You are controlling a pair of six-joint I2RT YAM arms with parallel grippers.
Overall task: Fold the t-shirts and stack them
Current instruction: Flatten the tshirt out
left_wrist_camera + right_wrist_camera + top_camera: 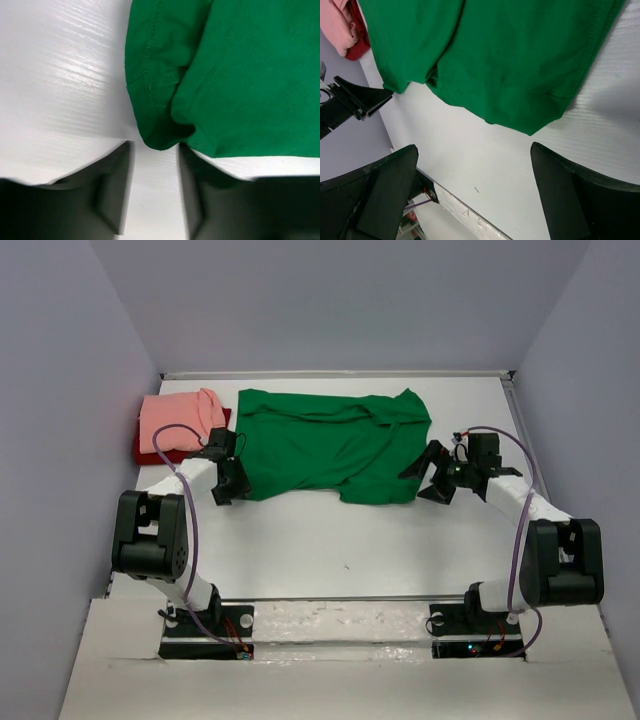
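Left gripper (156, 150) part open, gripping nothing; green t-shirt (240, 75) corner lies at its fingertips, unpinched. Right gripper (474, 160) wide open, empty.

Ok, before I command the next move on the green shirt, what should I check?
1. Left fingers apart, green t-shirt corner not pinched: ok.
2. Right fingers wide open, beside the shirt's right edge, not touching: ok.
3. Green t-shirt lying flat and even: not ok, rumpled near the far right corner.
4. Pink t-shirt folded on dark red t-shirt: ok.
5. Gap between green t-shirt and that stack: cannot tell.
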